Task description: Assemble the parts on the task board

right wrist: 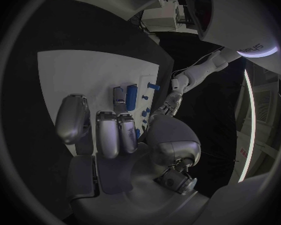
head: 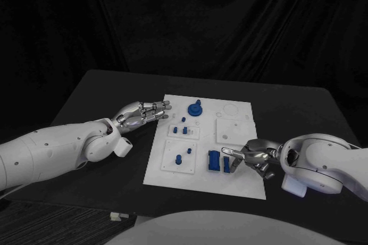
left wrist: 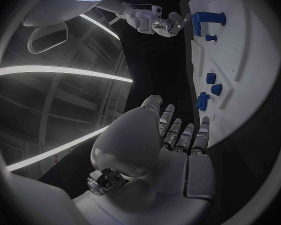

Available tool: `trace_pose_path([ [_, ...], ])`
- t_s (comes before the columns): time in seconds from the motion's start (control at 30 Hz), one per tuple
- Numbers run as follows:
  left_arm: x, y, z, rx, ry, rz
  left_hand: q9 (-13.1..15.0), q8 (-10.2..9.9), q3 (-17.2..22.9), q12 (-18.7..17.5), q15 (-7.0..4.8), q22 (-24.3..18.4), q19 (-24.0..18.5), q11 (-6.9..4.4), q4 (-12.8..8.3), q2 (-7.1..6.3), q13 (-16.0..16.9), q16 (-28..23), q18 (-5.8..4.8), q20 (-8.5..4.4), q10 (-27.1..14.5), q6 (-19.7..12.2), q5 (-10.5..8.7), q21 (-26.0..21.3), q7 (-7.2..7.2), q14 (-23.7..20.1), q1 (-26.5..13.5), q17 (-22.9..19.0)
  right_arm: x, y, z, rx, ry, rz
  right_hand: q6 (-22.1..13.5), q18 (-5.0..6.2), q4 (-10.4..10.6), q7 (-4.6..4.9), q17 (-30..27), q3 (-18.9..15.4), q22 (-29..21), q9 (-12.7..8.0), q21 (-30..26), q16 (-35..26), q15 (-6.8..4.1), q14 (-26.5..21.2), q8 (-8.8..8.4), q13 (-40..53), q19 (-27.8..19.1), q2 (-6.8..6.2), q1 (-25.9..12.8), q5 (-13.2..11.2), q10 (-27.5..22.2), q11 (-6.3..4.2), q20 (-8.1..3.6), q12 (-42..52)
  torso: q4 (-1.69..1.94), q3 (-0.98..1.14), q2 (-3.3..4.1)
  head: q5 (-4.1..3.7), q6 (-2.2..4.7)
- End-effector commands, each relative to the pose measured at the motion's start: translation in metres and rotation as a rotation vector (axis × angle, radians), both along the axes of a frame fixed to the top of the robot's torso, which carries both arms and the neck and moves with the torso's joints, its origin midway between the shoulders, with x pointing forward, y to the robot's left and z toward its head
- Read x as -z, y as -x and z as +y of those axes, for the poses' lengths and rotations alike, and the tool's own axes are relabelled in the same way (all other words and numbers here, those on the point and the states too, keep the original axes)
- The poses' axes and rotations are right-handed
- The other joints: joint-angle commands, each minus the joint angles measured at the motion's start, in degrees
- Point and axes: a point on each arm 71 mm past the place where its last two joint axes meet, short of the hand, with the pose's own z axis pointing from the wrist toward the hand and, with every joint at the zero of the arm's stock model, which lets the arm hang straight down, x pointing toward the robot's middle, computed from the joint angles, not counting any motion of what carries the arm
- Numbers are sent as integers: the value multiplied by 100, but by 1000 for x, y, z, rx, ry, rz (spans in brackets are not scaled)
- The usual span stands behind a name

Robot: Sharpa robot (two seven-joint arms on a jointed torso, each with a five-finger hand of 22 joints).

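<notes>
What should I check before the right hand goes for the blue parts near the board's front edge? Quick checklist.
1. Right hand free to grasp: ok, fingers apart, nothing in them.
2. Target visible: ok, blue block lies on the task board just beside the right hand's fingertips, a smaller blue piece next to it.
3. Contact with those parts already: cannot tell, the fingertips are very close.
4. Left hand clear of the work area: ok, it sits at the board's far left corner, holding nothing.
5. Other parts seated: cannot tell; round blue part and small pegs are on the board, fit unclear.
</notes>
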Motion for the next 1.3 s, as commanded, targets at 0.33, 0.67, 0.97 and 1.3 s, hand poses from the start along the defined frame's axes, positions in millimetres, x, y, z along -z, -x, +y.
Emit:
trace_pose_path([
  [0.33,-1,1,-1,6,21,-3,5,25,36,30,-24,-6,44,-2,9,-41,8,22,-35,-14,25,35,36,19,12,35,0,8,2,4,3,-64,40,-17,-692,-47,-4,55,210,-377,909,-461,35,16,97,386,-199,1510,-34,208,129,-30,600,103,104,15,-1,1,-1,1,1],
  [0.67,0,1,-1,6,21,-2,4,25,42,26,-26,-9,45,4,6,-48,7,22,-40,-14,26,32,36,19,16,36,-3,8,3,3,4,-64,39,-15,-748,-44,-2,48,193,-416,907,-513,32,12,87,383,-196,1510,-37,247,143,-30,600,93,100,15,0,-1,0,9,1],
  [0.97,0,1,-1,6,20,-2,4,25,42,26,-26,-9,45,4,6,-48,7,22,-40,-14,26,32,36,19,16,36,-3,8,4,3,3,-50,45,-2,-807,-36,-15,70,145,-434,899,-577,8,0,77,374,-190,1510,-44,325,205,-26,600,105,92,15,-1,0,0,15,1],
  [1.3,0,1,0,3,21,-4,4,25,42,26,-26,-9,45,4,6,-48,7,22,-40,-14,26,32,36,19,16,36,-3,8,-11,7,6,-52,-10,-177,-727,-38,-17,141,155,-469,895,-640,5,4,114,377,-134,1510,-39,356,330,-22,600,170,113,15,0,-1,0,37,1],
])
